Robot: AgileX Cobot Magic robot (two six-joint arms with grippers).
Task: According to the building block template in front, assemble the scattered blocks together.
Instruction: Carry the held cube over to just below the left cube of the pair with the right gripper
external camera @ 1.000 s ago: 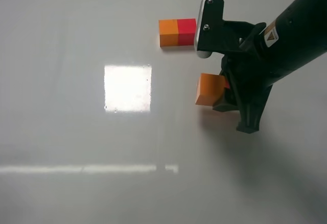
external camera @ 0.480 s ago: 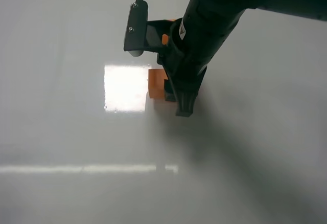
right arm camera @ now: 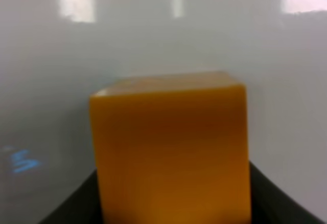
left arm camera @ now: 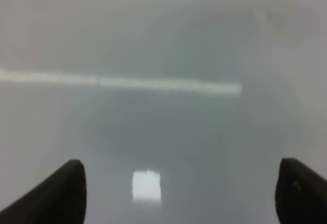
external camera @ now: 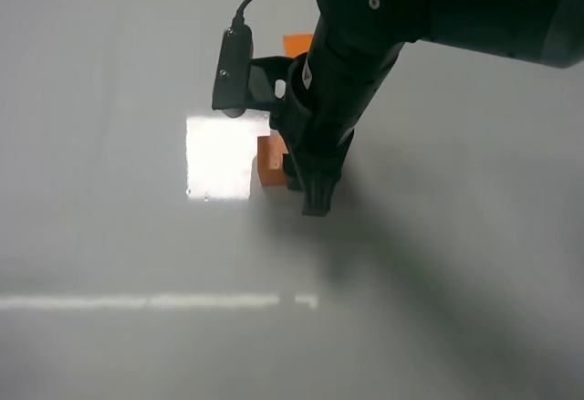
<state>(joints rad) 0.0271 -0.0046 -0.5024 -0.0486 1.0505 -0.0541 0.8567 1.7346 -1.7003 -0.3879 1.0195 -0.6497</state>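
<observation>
R gripper [external camera: 294, 179] grips orange block [right arm camera: 171, 155]; arm label unreadable.

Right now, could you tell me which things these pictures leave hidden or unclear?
- Template blocks: in the high view the right arm covers all but one orange corner.
- Orange block: in the high view the right gripper hides most of it; in the right wrist view the picture's edge cuts it off.
- Left gripper: only two blurred fingertips show in the left wrist view.

Orange cube block [external camera: 268, 162] gripped, upright, mid-table; template block [external camera: 297, 44] orange, mostly hidden behind arm.
</observation>
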